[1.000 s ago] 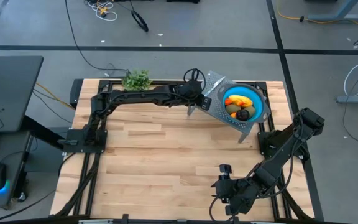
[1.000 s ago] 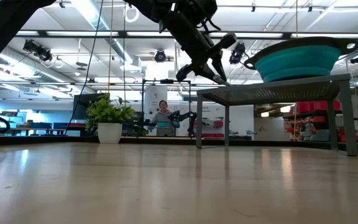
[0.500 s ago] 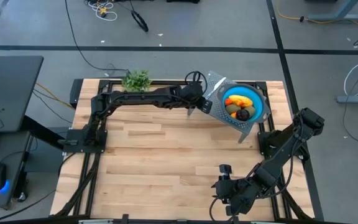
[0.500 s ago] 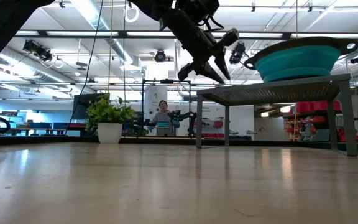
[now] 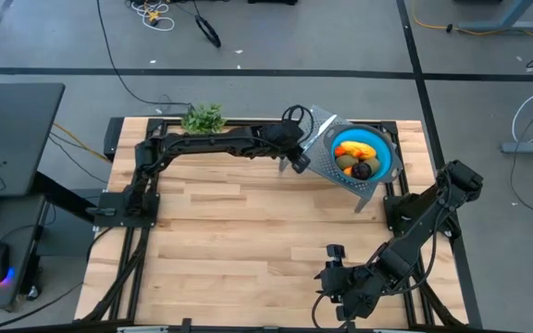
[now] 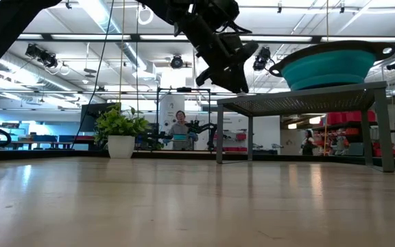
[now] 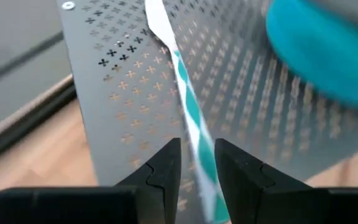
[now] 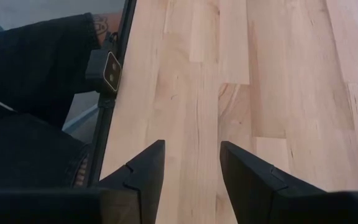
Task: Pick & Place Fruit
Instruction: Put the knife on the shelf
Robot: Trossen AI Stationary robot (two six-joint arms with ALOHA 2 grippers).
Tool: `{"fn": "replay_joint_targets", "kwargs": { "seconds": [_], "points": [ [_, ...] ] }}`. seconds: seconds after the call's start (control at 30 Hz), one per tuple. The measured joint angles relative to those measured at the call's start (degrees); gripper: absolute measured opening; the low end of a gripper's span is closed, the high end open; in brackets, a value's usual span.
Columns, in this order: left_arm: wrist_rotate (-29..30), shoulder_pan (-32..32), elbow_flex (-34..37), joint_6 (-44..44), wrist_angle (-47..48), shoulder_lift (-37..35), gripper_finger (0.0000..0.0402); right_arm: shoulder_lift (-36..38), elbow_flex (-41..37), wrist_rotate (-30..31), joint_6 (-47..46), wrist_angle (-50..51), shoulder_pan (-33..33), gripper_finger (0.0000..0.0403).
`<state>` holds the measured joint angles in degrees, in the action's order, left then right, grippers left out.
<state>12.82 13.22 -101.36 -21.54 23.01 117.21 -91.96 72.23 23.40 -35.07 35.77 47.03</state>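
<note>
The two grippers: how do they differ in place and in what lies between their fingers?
The left gripper reaches to the metal rack beside the blue bowl at the table's far side; the right gripper waits well above the near edge. The left gripper's fingers stand on either side of a slim knife with a teal-and-white striped handle; the right gripper has only bare table ahead. Both have two dark fingers.

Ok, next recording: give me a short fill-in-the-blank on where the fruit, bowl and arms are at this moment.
1. The fruit pieces lie in a round ____ bowl.
2. That bowl stands on a perforated grey metal ____.
3. The left gripper has a teal-and-white striped ____ between its fingers.
4. The right gripper waits over bare ____ table.

Missing words: blue; stand; knife; wooden
</note>
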Motion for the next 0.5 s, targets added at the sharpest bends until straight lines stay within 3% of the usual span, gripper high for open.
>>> {"fn": "replay_joint_targets", "kwargs": {
  "seconds": [0.2, 0.4, 0.5],
  "points": [
    [-0.3, -0.5, -0.1, 13.8, 6.9, -1.3, 0.0103, 0.0, 0.0, 0.0, 0.6, 0.0, 0.0, 0.0165],
    [1.5, -1.1, 0.0, 19.2, 12.9, -7.0, 0.0104, 0.0, 0.0, 1.0, -0.9, -0.5, -0.1, 0.0165],
    [-1.6, -1.1, -0.1, 19.9, 11.8, -11.4, 0.0101, 0.0, 0.0, 2.2, -2.4, -0.8, -0.1, 0.0165]
  ]
}}
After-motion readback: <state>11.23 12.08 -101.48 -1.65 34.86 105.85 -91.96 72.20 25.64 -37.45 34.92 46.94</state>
